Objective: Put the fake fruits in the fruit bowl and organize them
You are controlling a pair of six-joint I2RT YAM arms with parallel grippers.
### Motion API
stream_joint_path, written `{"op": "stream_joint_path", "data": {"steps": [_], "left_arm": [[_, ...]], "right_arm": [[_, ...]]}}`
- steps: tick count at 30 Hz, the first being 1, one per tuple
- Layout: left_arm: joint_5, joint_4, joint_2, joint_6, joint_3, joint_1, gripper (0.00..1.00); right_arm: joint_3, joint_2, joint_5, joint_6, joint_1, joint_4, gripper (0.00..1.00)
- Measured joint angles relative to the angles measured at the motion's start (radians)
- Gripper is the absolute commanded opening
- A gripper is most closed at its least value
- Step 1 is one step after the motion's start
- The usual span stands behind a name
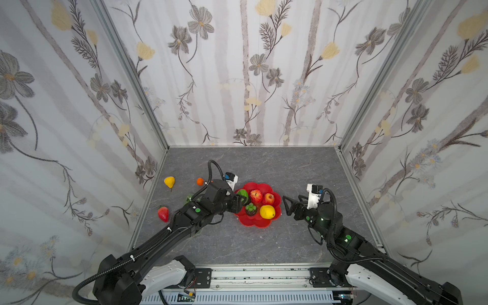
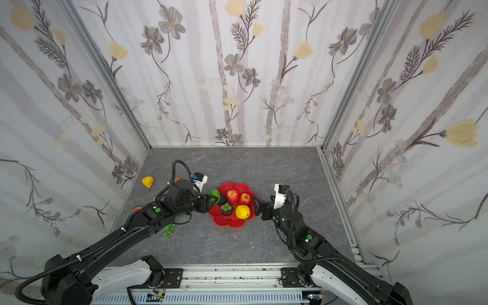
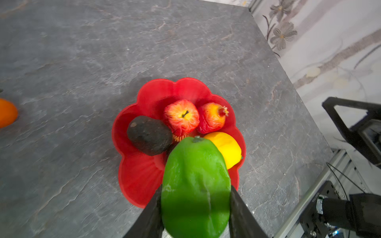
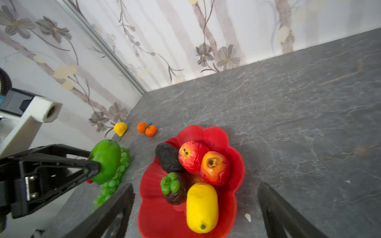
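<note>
A: Where is the green lime (image 3: 195,181) right now?

B: In the left gripper (image 1: 239,202). Its jaws are about half closed across the fruit's broad middle, one finger on each flank. In both top views the lime sits at the left edge of the fruit bowl (image 1: 260,225), over the scalloped rim and just beside the dark avocado (image 3: 149,135).

A: And the other arm?

B: The right gripper (image 1: 286,206) is spread wide with nothing in it, just off the bowl's right edge.

A: How do you expect the lime to handle?

B: It looks like hard, glossy plastic, so I judge it light, stiff and slick. Gripping the widest part is sensible, because nearer either end the jaws could squeeze it out. Once released it may roll, so it wants a pocket against its neighbours. The bare red floor at the lower left of the bowl in the left wrist view looks free.

A: What already fills the bowl?

B: Two red apples (image 3: 181,117) sit at the upper part, a yellow lemon (image 3: 226,148) is to the right, and the avocado is on the left.

A: And outside it?

B: The pear (image 1: 169,181) and the tangerines (image 4: 146,129) lie toward the upper left of the table (image 1: 264,245), well apart from the bowl. The grape bunch (image 4: 115,181) lies near the left arm. It is long and probably floppy, so it is best taken near its middle.
</note>
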Motion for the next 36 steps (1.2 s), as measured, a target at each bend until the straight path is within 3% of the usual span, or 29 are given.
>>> {"op": "stream_joint_path", "data": {"steps": [6, 15, 28, 36], "left_arm": [[-0.011, 0.136, 0.044, 0.12, -0.032, -0.111, 0.44], [-0.048, 0.357, 0.038, 0.252, -0.147, -0.23, 0.45], [-0.045, 0.472, 0.026, 0.31, -0.209, -0.249, 0.47], [-0.017, 0.482, 0.027, 0.32, -0.21, -0.254, 0.47]], "right_arm": [[0.105, 0.079, -0.161, 0.053, 0.001, -0.056, 0.91], [0.149, 0.16, -0.282, 0.142, 0.006, -0.09, 0.84], [0.175, 0.242, -0.294, 0.217, 0.078, -0.085, 0.72], [0.197, 0.288, -0.312, 0.225, 0.109, -0.081, 0.58]]}}
